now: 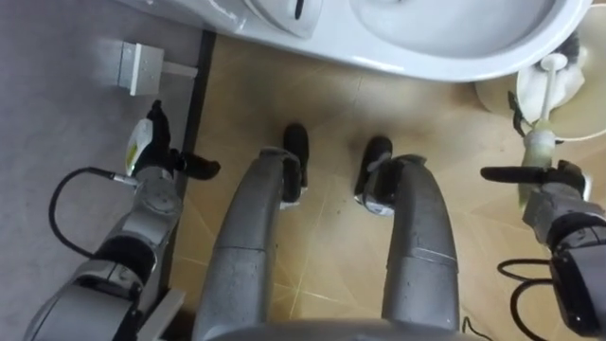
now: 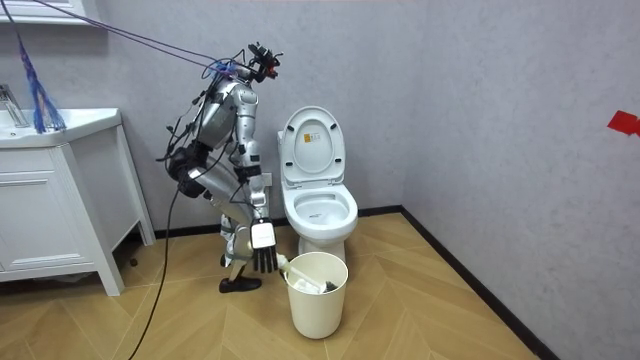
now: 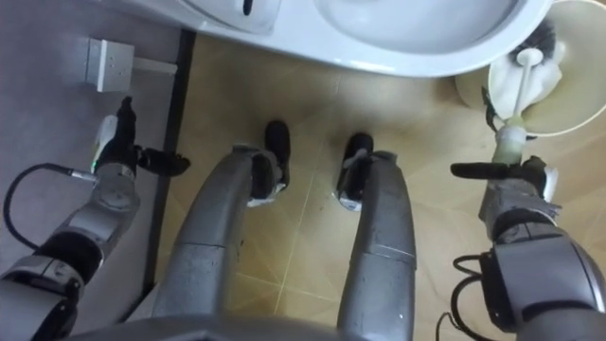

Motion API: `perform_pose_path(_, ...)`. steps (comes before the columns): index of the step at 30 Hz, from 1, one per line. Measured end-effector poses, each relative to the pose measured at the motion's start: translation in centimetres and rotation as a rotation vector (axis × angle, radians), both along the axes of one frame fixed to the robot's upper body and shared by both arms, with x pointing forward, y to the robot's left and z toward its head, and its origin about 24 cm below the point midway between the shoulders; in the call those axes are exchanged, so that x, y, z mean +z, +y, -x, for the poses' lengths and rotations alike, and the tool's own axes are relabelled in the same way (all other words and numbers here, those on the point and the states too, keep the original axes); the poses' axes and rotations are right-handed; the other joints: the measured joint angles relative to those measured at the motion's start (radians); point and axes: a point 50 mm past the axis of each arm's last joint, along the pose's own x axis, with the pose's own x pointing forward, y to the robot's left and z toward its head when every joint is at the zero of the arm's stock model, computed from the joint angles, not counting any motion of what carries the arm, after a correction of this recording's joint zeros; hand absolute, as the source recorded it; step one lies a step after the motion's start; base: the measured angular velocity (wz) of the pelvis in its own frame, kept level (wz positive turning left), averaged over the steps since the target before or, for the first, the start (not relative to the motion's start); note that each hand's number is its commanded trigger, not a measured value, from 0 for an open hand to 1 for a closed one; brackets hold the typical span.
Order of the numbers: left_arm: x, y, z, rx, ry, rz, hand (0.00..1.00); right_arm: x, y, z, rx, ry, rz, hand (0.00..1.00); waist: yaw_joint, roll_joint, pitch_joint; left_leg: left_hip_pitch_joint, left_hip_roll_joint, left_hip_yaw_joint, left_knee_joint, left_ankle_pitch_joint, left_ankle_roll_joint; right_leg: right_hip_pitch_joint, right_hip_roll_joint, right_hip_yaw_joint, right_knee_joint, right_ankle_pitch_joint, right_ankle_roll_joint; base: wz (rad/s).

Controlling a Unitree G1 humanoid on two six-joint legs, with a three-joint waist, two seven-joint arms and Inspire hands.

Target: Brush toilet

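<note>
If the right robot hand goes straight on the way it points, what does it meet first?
Probably the toilet brush handle, standing in the bin just ahead of the right robot hand. Depth is unclear.

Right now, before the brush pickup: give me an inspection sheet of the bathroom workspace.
surface: wood-pattern floor, herringbone.
job's things: toilet with its lid up; toilet brush standing handle-up in the white bin beside the bowl.
clutter: small white box on the wall, near the left hand.
hands: left hand open, held by the wall. Right hand open at the end of the brush handle; contact cannot be told.
cables: nothing seen beyond the robot's own.
surroundings: grey wall; white vanity cabinet at the room view's left. The robot bends forward beside the toilet.
</note>
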Motion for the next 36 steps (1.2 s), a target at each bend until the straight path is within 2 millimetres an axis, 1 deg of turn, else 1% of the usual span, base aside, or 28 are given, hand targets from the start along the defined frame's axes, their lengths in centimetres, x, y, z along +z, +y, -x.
perform_pose_path(2, 0.2, 0.0, -0.1, -0.002, -0.008, -0.001, 0.0, 0.1, -0.1, -0.2, -0.005, -0.011, -0.015, 0.0, 0.003, -0.002, 0.0012, -0.005, 0.0, 0.0, 0.012, -0.005, -0.001, -0.005, 0.0, 0.001, 0.013, -0.005, -0.001, 0.0)
perform_pose_path(8, 0.6, 0.4, -0.1, -0.008, -0.032, -0.009, 0.0, 0.4, -0.4, -0.3, 0.014, -0.017, -0.031, 0.0, 0.007, -0.003, 0.0015, -0.026, 0.002, -0.002, 0.046, -0.016, 0.001, -0.02, 0.002, 0.0, 0.03, -0.008, -0.001, -0.02)
perform_pose_path(10, 0.6, 0.7, 0.2, -0.005, -0.028, -0.016, 0.0, 0.4, -0.4, -0.3, 0.033, -0.013, -0.027, 0.0, 0.007, -0.003, 0.0015, -0.027, 0.012, 0.0, 0.054, -0.02, 0.004, -0.019, 0.004, 0.0, 0.032, -0.007, -0.001, -0.1)
perform_pose_path(13, 0.4, 1.1, 0.8, 0.008, -0.024, -0.03, 0.0, 0.5, -0.4, -0.4, 0.048, -0.01, -0.025, 0.0, 0.012, -0.003, 0.0014, -0.029, 0.015, 0.0, 0.068, -0.027, 0.005, -0.019, 0.017, 0.003, 0.034, -0.006, 0.002, -0.09)
perform_pose_path(15, 0.2, 1.2, 1.2, 0.016, -0.016, -0.036, 0.0, 0.6, -0.5, -0.4, 0.044, -0.011, -0.026, 0.0, 0.017, -0.003, 0.0013, -0.029, 0.015, 0.001, 0.072, -0.029, 0.006, -0.019, 0.018, 0.005, 0.038, -0.006, 0.003, -0.03)
perform_pose_path(16, 0.0, 1.2, 1.3, 0.014, -0.008, -0.037, 0.0, 0.6, -0.6, -0.3, 0.038, -0.012, -0.029, 0.09, 0.02, -0.003, 0.0013, -0.029, 0.015, 0.001, 0.076, -0.03, 0.006, -0.019, 0.018, 0.006, 0.042, -0.007, 0.004, 0.0)
perform_pose_path(17, -0.1, 1.2, 1.4, 0.012, -0.004, -0.039, 0.0, 0.6, -0.7, -0.3, 0.031, -0.015, -0.033, 0.46, 0.022, -0.003, 0.0013, -0.029, 0.015, 0.0, 0.079, -0.03, 0.006, -0.019, 0.018, 0.006, 0.044, -0.007, 0.004, 0.0)
perform_pose_path(18, -0.2, 1.1, 1.6, 0.008, 0.006, -0.042, 0.0, 0.6, -0.7, -0.3, 0.022, -0.019, -0.04, 0.91, 0.024, -0.003, 0.0013, -0.03, 0.014, 0.0, 0.082, -0.031, 0.006, -0.018, 0.019, 0.006, 0.045, -0.007, 0.004, 0.0)
perform_pose_path(19, -0.4, 1.1, 1.8, 0.007, 0.014, -0.044, 0.0, 0.6, -0.7, -0.3, 0.02, -0.021, -0.045, 1.0, 0.025, -0.003, 0.0013, -0.03, 0.014, 0.0, 0.083, -0.031, 0.006, -0.018, 0.019, 0.007, 0.046, -0.007, 0.004, 0.0)
perform_pose_path(22, -0.6, 1.2, 2.1, 0.013, 0.031, -0.047, 0.0, 0.5, -0.7, -0.2, 0.013, -0.026, -0.06, 1.0, 0.024, -0.002, 0.0011, -0.03, 0.014, 0.0, 0.085, -0.031, 0.006, -0.018, 0.018, 0.006, 0.049, -0.007, 0.004, 0.0)
perform_pose_path(25, -0.6, 1.2, 2.1, 0.015, 0.036, -0.05, 0.0, 0.2, -1.0, 0.4, 0.009, -0.013, -0.071, 1.0, 0.024, -0.002, 0.0011, -0.03, 0.013, 0.0, 0.089, -0.031, 0.006, -0.018, 0.016, 0.006, 0.055, -0.007, 0.003, 0.0)
perform_pose_path(29, -0.7, 1.2, 2.1, 0.014, 0.049, -0.045, 0.0, -0.3, -1.0, 1.0, 0.015, -0.011, -0.118, 1.0, 0.027, -0.002, 0.0008, -0.031, 0.011, 0.0, 0.096, -0.032, 0.006, -0.018, 0.014, 0.001, 0.064, -0.012, 0.003, 0.0)
perform_pose_path(31, -0.7, 1.2, 2.1, 0.007, 0.056, -0.039, 0.0, -0.4, -1.0, 1.2, 0.002, -0.016, -0.137, 1.0, 0.027, 0.0, 0.0002, -0.033, 0.011, 0.0, 0.097, -0.033, 0.004, -0.019, 0.002, -0.003, 0.068, -0.015, -0.003, 0.06)
perform_pose_path(36, -0.9, 1.1, 2.2, -0.017, 0.077, -0.022, 0.0, -0.8, -0.9, 1.6, -0.005, -0.01, -0.177, 1.0, 0.03, 0.001, -0.0002, -0.038, 0.012, -0.001, 0.099, -0.034, 0.002, -0.023, 0.0, -0.009, 0.074, -0.016, -0.003, 0.03)
